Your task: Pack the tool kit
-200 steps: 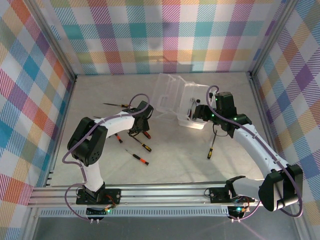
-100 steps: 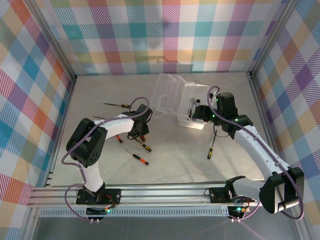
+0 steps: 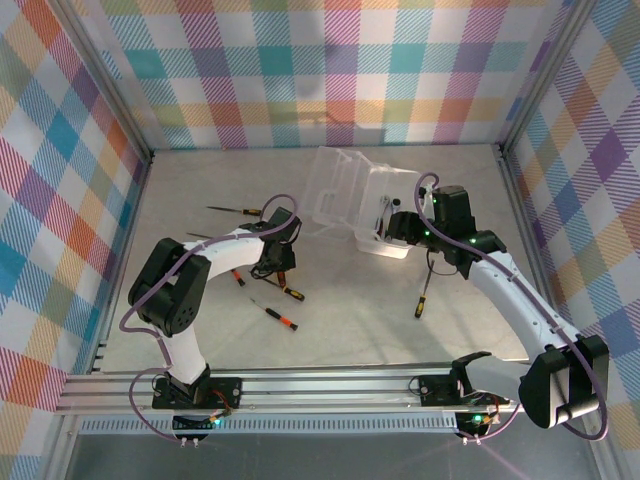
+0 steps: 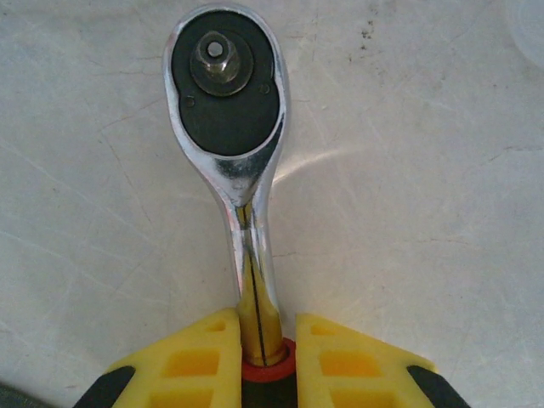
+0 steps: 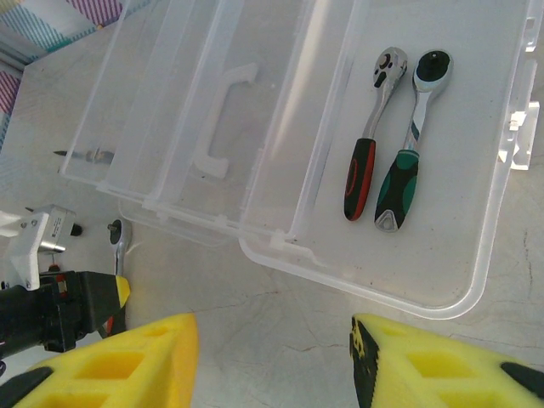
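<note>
Nearest the arms, two slim screwdrivers are lying loose on the table [image 3: 350,335], one screwdriver [image 3: 277,315] toward the left and another screwdriver [image 3: 422,297] toward the right. Just beyond the left one, the left gripper [image 4: 267,331] is pinching a ratchet wrench [image 4: 228,93] at its neck. Its yellow fingers are sitting tight on either side where the chrome shank is meeting the handle's red collar, and the head is lying flat on the table. I am judging that wrench stiff, weighty for its size and head-heavy. The polished shank is looking slippery, so the rubbery handle is probably offering the surer hold. Farther back, the right gripper [image 5: 272,340] is hovering with its jaws standing apart and empty over the clear box [image 5: 442,263]. The box is sitting open with its lid [image 5: 170,110] folded back, and it is holding a red-handled ratchet [image 5: 365,170] and a green-handled ratchet [image 5: 404,183] side by side. It is looking light and likely to skid if nudged. Beyond the left arm, a far screwdriver [image 3: 232,210] is waiting.
</note>
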Robot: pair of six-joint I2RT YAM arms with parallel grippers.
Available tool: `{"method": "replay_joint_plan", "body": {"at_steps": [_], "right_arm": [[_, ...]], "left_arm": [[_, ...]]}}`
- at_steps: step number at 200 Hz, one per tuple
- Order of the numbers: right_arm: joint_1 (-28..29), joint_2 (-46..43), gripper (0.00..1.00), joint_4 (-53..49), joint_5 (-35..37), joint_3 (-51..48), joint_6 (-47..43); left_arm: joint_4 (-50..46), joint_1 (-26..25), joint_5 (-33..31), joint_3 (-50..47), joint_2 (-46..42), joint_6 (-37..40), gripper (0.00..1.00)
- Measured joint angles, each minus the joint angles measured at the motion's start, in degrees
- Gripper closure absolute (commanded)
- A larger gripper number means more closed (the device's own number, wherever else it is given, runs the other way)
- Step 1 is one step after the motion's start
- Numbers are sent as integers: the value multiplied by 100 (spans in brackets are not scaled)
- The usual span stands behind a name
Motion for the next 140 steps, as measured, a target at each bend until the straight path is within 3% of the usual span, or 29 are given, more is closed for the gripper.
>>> {"method": "replay_joint_plan", "body": {"at_steps": [100,140], "right_arm": [[0,-35,50,11,-286,-2,131],[2,-35,50,238,-732,-79,426]], "left_arm": [[-153,37,284,-4,-839,208,100],[-48,35,605,-173,-1215,210,100]]}}
